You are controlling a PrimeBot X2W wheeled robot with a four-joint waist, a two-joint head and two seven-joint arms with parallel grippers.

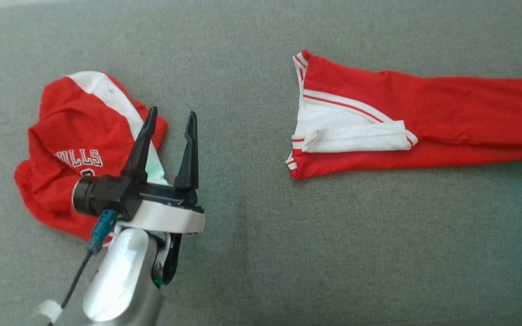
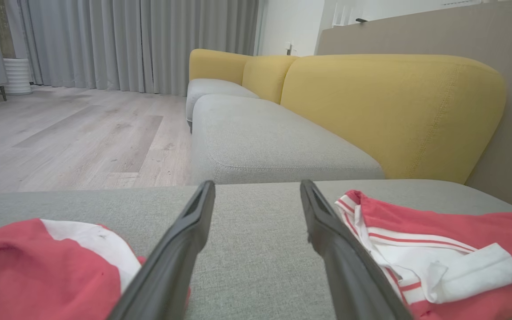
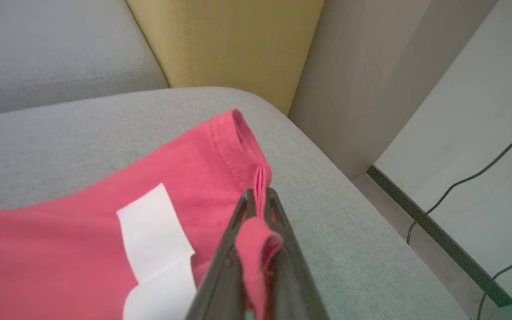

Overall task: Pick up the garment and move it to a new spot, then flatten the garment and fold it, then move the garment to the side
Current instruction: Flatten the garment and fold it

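Note:
The garment (image 1: 424, 113), red with white striped trim, lies stretched across the grey seat cushion (image 1: 261, 253) and runs off the right edge of the head view. In the right wrist view, my right gripper (image 3: 259, 192) is shut on a bunched fold at the red hem of the garment (image 3: 194, 178), near the cushion's corner. My left gripper (image 1: 172, 112) hovers open over bare cushion to the left of the garment, nothing between its fingers. The left wrist view shows the same open left gripper (image 2: 257, 183), with the garment's white-trimmed end (image 2: 416, 218) just to its right.
A second red jersey (image 1: 70, 149) with white lettering lies crumpled beside my left gripper, also seen as the jersey (image 2: 38, 266) at lower left. Yellow backrests (image 2: 394, 111) border the cushion. Wooden floor (image 2: 60, 133) lies beyond; a black cable (image 3: 482, 171) runs along the wall.

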